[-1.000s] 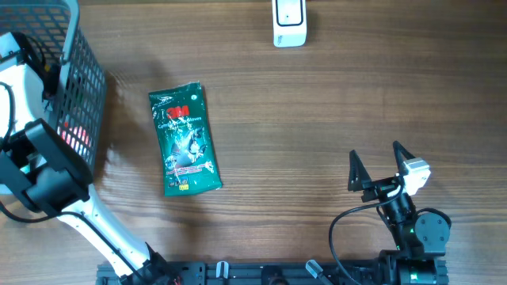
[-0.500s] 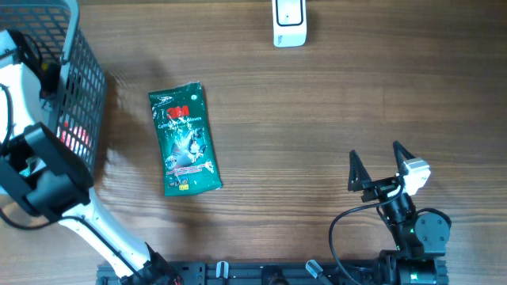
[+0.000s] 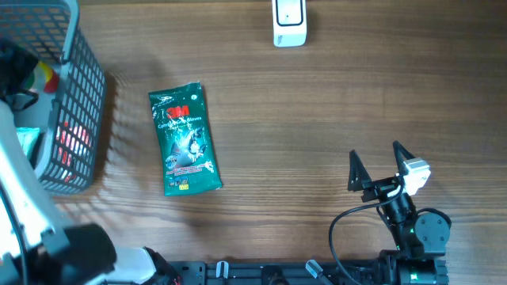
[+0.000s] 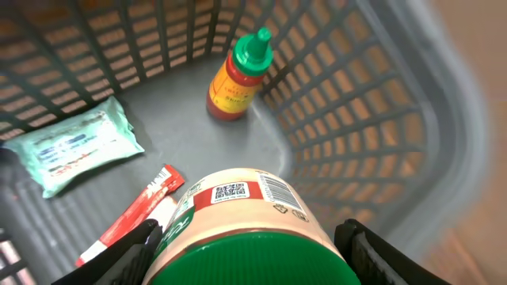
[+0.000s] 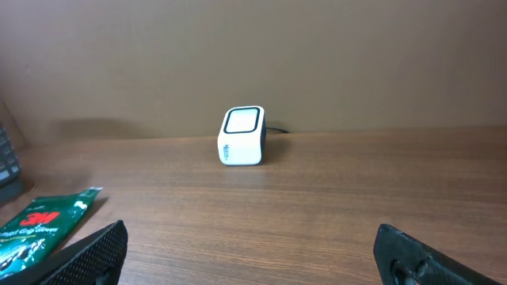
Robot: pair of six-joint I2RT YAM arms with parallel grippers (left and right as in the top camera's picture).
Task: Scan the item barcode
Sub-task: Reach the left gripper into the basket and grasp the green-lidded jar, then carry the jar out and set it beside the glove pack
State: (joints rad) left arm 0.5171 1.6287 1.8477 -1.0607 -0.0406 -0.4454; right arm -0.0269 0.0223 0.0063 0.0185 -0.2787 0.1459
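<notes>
- The green-lidded jar (image 4: 238,214) is held up above the grey basket (image 4: 380,119), apparently raised off its floor and close to its rounded corner.
- The left gripper (image 4: 249,257) is set astride the jar. Its fingers (image 4: 131,249) are pressed against opposite sides just below the lid, so a pinch on the jar is judged.
- The right gripper (image 5: 253,257) is held well apart from the basket, fingers spread wide and nothing between them.
- The jar is judged rigid and fairly heavy, with a smooth, possibly slippery wall. Hold is best taken under the lid's edge, clear of the label.
- The barcode (image 4: 273,188) is printed on the upper label, on the side left uncovered by the fingers.
- The barcode scanner (image 3: 289,20) stands well apart from the basket.
- A sauce bottle (image 4: 238,75), a wipes pack (image 4: 71,150) and a red sachet (image 4: 135,214) lie on the basket floor.
</notes>
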